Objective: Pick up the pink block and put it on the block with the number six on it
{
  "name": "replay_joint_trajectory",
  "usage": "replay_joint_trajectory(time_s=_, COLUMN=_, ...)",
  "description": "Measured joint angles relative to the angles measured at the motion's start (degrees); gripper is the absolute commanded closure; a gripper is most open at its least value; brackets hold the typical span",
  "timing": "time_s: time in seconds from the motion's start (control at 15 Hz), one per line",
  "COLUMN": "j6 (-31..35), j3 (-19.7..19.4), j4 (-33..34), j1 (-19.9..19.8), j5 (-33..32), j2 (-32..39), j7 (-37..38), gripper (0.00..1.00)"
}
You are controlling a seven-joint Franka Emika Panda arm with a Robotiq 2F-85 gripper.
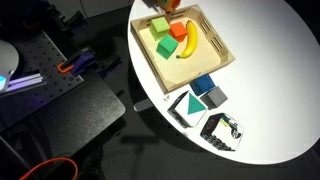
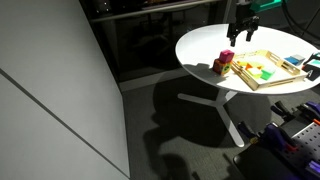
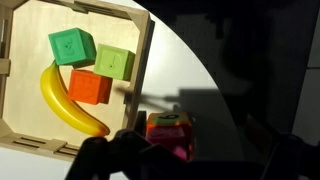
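In the wrist view a small magenta-pink block (image 3: 170, 143) lies just outside the wooden tray (image 3: 146, 60). It rests on a block with an orange and green top face bearing a dark figure (image 3: 166, 122). In an exterior view the pink block (image 2: 228, 56) shows above a yellowish block (image 2: 217, 67) at the tray's left corner. My gripper (image 3: 190, 166) is open and empty, with its fingers dark at the frame's bottom. It hangs above the blocks (image 2: 240, 36), apart from them.
The tray (image 1: 222, 50) holds two green cubes (image 3: 72, 46) (image 3: 114, 62), an orange-red block (image 3: 90, 87) and a banana (image 3: 65, 102). A blue block, a grey block and black-and-white blocks (image 1: 222, 130) lie near the round table's edge (image 2: 195, 70).
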Motion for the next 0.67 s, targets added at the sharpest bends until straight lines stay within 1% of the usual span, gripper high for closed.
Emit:
replay_joint_trajectory(time_s=0.33, j6=7.16, j3=0.00, j4=-6.96, j1=0.01, j5=-0.01, j2=-6.05, j7=2.46, gripper=0.00)
replay_joint_trajectory(time_s=0.67, j6=7.27, j3=0.00, j4=-7.35, j1=0.01, j5=-0.01, j2=-5.95, j7=2.47, gripper=0.00)
